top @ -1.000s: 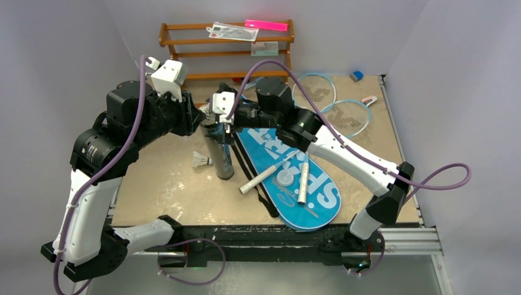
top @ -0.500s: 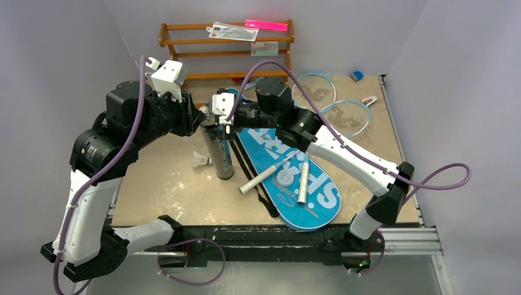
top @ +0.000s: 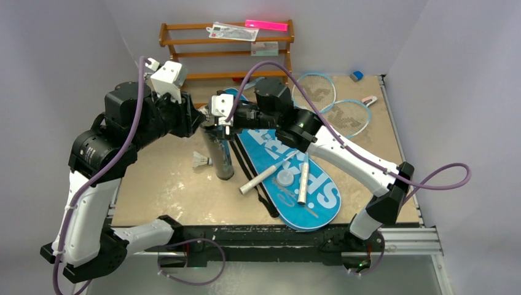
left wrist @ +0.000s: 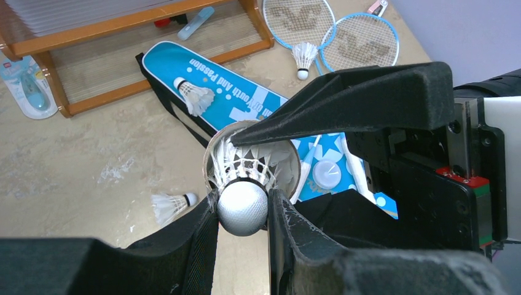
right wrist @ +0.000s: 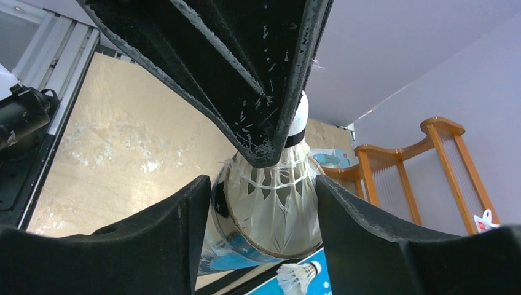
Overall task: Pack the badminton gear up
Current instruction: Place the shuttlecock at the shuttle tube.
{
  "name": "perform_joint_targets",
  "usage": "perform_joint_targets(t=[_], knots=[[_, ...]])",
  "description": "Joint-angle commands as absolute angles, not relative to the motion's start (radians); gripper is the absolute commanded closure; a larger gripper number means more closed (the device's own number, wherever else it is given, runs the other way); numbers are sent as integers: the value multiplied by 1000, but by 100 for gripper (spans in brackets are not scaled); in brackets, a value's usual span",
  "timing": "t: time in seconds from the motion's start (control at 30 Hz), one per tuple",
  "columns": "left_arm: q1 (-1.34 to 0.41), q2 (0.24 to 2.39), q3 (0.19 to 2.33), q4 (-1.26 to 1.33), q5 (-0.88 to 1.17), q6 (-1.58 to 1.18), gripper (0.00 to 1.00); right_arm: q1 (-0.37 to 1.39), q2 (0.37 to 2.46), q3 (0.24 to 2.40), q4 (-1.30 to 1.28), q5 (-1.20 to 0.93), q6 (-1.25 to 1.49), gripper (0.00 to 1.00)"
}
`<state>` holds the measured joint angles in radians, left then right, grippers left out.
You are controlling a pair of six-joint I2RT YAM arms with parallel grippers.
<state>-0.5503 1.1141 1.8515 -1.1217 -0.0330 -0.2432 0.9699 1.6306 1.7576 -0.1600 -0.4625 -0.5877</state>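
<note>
The long grey tube [top: 221,153] stands upright left of the blue "SPORT" bag [top: 319,196]. My left gripper [left wrist: 242,212] is shut on the grey cork of a white shuttlecock [left wrist: 242,208]; its feathers sit inside the tube's mouth [right wrist: 276,203]. My right gripper [right wrist: 264,221] is closing on the tube [right wrist: 230,246] just below its rim. Another shuttlecock [top: 201,161] lies on the table left of the tube, one [left wrist: 193,95] on the bag, one [left wrist: 302,56] by the two rackets [top: 347,117]. Their white handles [top: 303,178] lie across the bag.
A round clear lid [top: 285,178] lies on the bag between the handles. The brown wooden rack [top: 227,49] stands against the back wall. A small blue bit [top: 356,75] and a pink bit [top: 368,99] lie at the back right.
</note>
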Motion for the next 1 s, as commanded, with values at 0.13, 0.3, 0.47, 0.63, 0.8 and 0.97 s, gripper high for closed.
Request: perform_joint_targets(t=[0.13, 0.3, 0.47, 0.63, 0.8, 0.97], knots=[[-552, 1136, 1877, -1130, -57, -242, 100, 974, 1611, 1781, -131, -449, -583, 30], [-552, 1163, 1889, -1161, -82, -237, 100, 973, 1594, 1774, -136, -440, -583, 24], [-552, 1195, 1920, -1200, -96, -232, 100, 973, 1558, 1733, -107, -426, -575, 15], [-551, 1202, 1929, -1212, -99, -234, 100, 973, 1543, 1722, -112, -413, -566, 20], [-551, 1166, 1904, -1177, -69, -244, 100, 974, 1558, 1734, -132, -406, -568, 21], [-551, 1182, 1899, -1181, -79, -234, 100, 973, 1541, 1708, -109, -413, -550, 20]])
